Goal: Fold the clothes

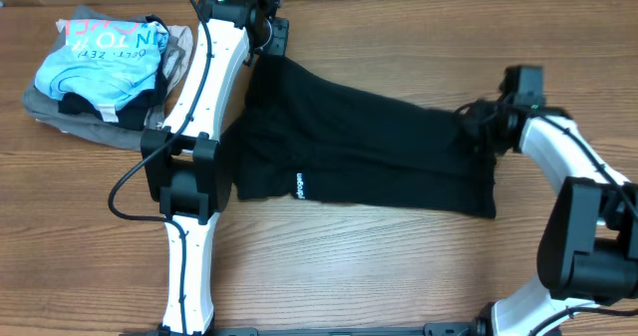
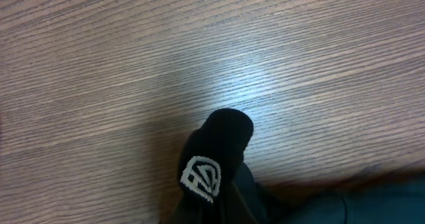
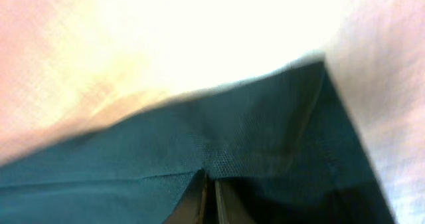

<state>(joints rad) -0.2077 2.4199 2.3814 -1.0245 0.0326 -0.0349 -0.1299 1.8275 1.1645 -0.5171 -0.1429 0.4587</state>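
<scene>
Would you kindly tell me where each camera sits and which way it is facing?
Overhead: above the table, facing straight down at the black garment; both arms show, left gripper at its far corner, right gripper at its right end.
Left wrist: looks down at wood and a white logo on black cloth; its fingertips show at bottom.
Right wrist: close over blurred dark cloth; its fingertips show at bottom.
Shared: all three see the garment.

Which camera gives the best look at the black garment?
Overhead: the whole black garment is spread out in view. Left wrist shows only a bunched tip with a white logo; right wrist, blurred fabric close up.
</scene>
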